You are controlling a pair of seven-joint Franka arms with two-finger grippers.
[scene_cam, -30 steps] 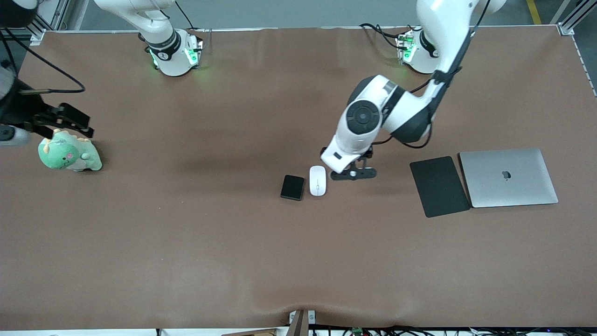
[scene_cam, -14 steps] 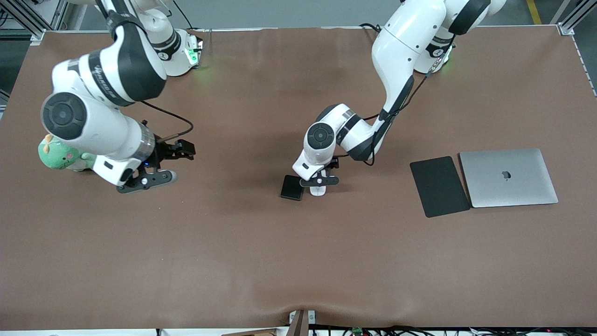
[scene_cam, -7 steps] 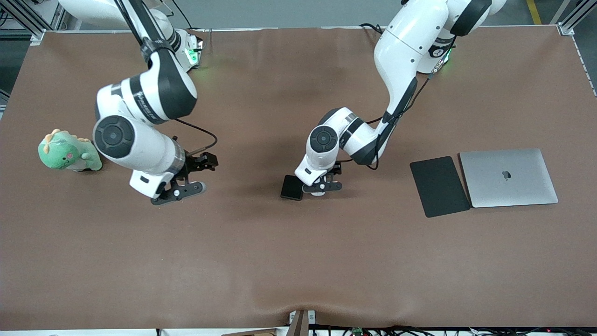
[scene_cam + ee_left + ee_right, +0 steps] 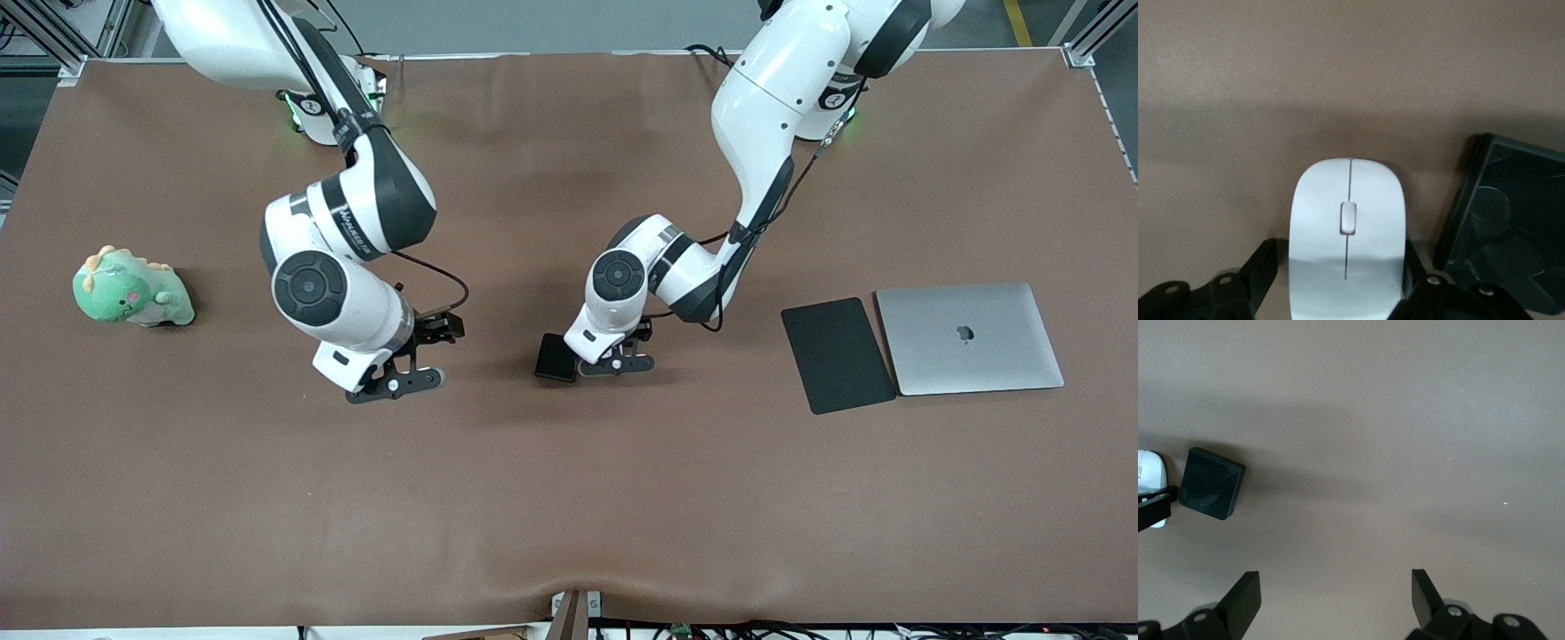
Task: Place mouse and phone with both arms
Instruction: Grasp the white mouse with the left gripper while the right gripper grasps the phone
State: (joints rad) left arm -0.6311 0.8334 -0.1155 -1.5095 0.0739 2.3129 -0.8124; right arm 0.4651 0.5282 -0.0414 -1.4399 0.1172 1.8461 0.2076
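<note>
Front view: right pincer (image 4: 397, 380) has swung in spread toward the phone (image 4: 556, 357), while left pincer (image 4: 277, 382) now straddles the mouse (image 4: 1347, 233), unclamped.

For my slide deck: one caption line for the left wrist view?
Left end effector straddling the white mouse, fingers at its sides, black phone lying close beside it.

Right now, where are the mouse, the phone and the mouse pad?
mouse (image 4: 1347, 233), left wrist view, on its top by the scroll wheel.
phone (image 4: 556, 357), front view, on its glossy face.
mouse pad (image 4: 837, 355), front view, its middle.
</note>
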